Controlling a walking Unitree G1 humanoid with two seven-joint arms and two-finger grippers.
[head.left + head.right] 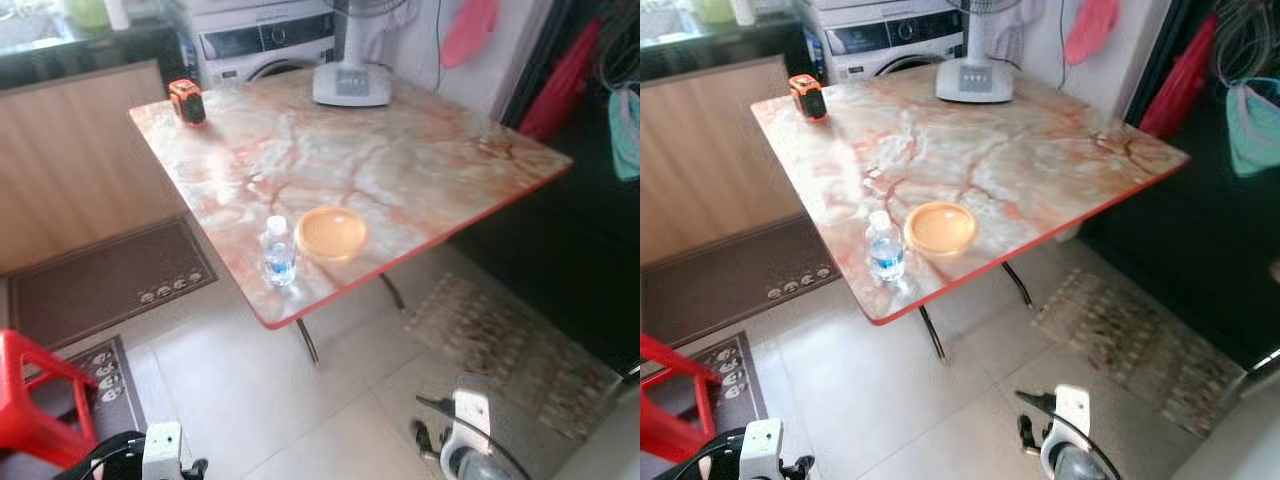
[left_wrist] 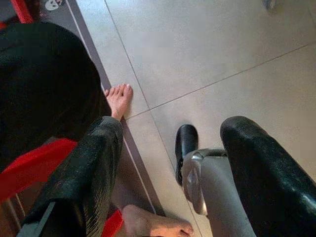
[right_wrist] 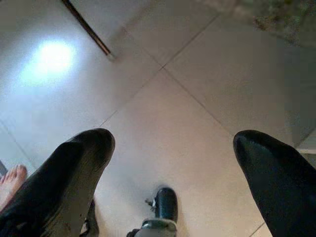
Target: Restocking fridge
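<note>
- Two things sit near the table's (image 1: 420, 150) near corner: an upright bottle (image 1: 279, 251) and, just beside it, an orange bowl (image 1: 331, 233).
- Both grippers hang low over the floor, well below the table edge, fingers apart and empty: left gripper (image 2: 173, 163), right gripper (image 3: 173, 168).
- Bottle stands ahead and above, slightly nearer the left arm by my judgement.

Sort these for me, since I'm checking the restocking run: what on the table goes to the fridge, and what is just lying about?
For the fridge, likely:
water bottle
orange bowl

Lying about:
orange and black tape measure
fan base
red stool on the floor

Both pincers hang open over the floor.
</note>
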